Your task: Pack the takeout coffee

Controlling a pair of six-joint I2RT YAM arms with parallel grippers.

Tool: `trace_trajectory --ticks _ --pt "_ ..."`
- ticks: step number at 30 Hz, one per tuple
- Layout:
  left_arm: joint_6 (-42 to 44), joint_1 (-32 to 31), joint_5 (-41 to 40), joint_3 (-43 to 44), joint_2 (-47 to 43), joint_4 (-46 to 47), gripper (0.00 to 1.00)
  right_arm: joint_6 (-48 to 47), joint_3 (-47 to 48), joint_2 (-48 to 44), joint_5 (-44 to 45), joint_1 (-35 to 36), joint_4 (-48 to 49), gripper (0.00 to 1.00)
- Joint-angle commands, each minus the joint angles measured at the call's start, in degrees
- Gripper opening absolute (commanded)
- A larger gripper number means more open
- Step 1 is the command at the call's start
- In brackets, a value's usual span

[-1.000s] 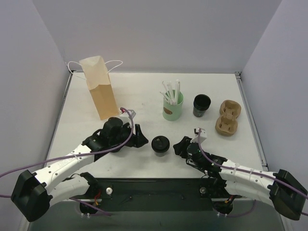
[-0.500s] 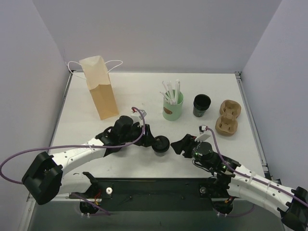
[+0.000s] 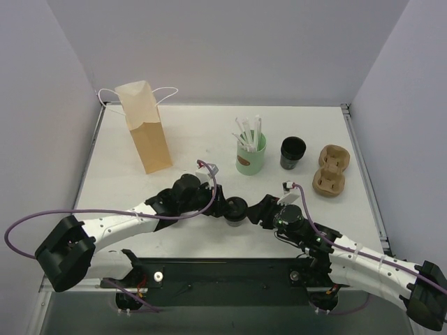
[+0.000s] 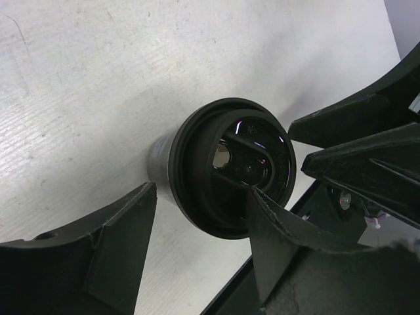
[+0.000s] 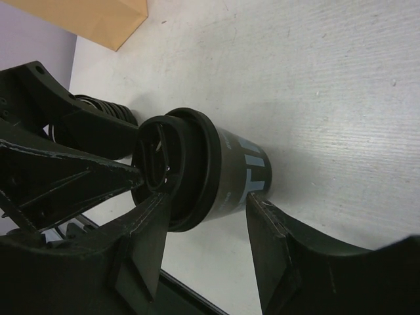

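Observation:
The takeout coffee (image 3: 235, 208), a small black paper cup with a black lid, stands upright near the table's front edge between both grippers. My left gripper (image 3: 222, 207) reaches it from the left and is open. In the left wrist view the lid (image 4: 230, 167) sits just beyond the gripper (image 4: 202, 197), with one fingertip (image 4: 257, 200) at the lid's rim. My right gripper (image 3: 257, 211) comes from the right, also open. In the right wrist view the cup (image 5: 226, 172) lies between that gripper's (image 5: 207, 207) tips, with one fingertip (image 5: 257, 205) near its base.
A brown paper bag (image 3: 143, 129) stands at the back left, its corner visible (image 5: 79, 16). A mint-green cup with white straws (image 3: 251, 155), a black stack of lids (image 3: 292, 152) and a brown cardboard cup carrier (image 3: 330, 171) line the right back.
Both arms have closed in on the coffee cup, the left gripper moving right and the right gripper moving left. The cup has shifted slightly to the right.

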Motion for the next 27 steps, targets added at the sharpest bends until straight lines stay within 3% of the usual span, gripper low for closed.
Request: trace_trajectory --ticks 1,17,27 --pt "-1.4 -2.2 -4.7 -2.1 -0.3 2.8 0.64 1.7 -1.1 0.3 -1.7 0.2 6.8 0.50" --pt "-9.4 -6.9 -13.8 -7.5 -3.3 4.7 0.61 3.9 -6.3 -1.1 2.2 1.1 10.3 0.42" --pt "-8.8 -6.9 -12.3 -0.6 -5.4 -1.8 0.63 -0.5 -2.0 -3.2 2.4 1.0 4.8 0.42"
